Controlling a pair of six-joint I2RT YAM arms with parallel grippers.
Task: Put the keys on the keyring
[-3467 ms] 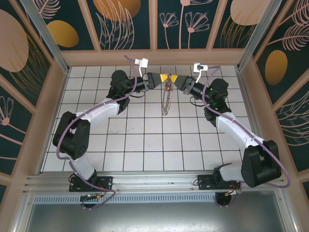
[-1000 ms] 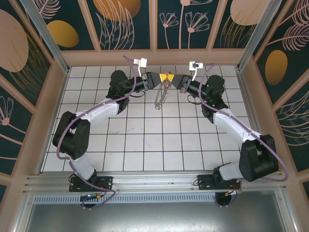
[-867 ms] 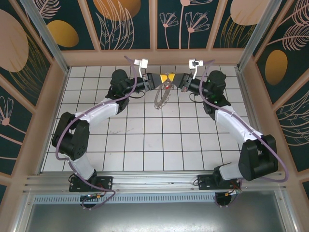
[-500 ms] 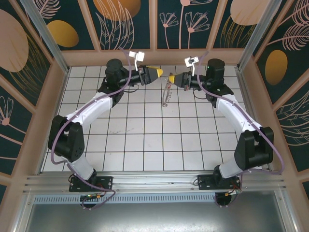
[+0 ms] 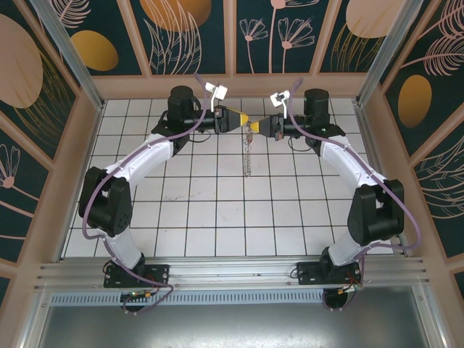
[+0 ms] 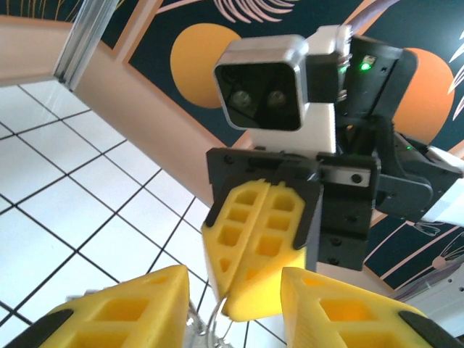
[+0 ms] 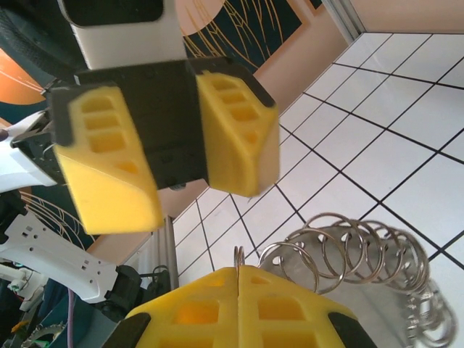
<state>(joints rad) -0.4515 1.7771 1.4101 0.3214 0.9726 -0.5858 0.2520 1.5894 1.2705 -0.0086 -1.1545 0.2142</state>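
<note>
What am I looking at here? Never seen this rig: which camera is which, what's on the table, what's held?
Two robot arms are bolted at the near edge of a white tiled table. The wide picture comes from a fixed camera above and behind them, with the left arm on the left. The other two come from a small camera on each wrist, so each shows its own yellow fingers at the bottom and the other arm's gripper facing it. The right gripper is shut, pinching one ring of the keyring, a chain of silvery rings that hangs from it. The left gripper is open and holds nothing, facing the right one tip to tip.
</note>
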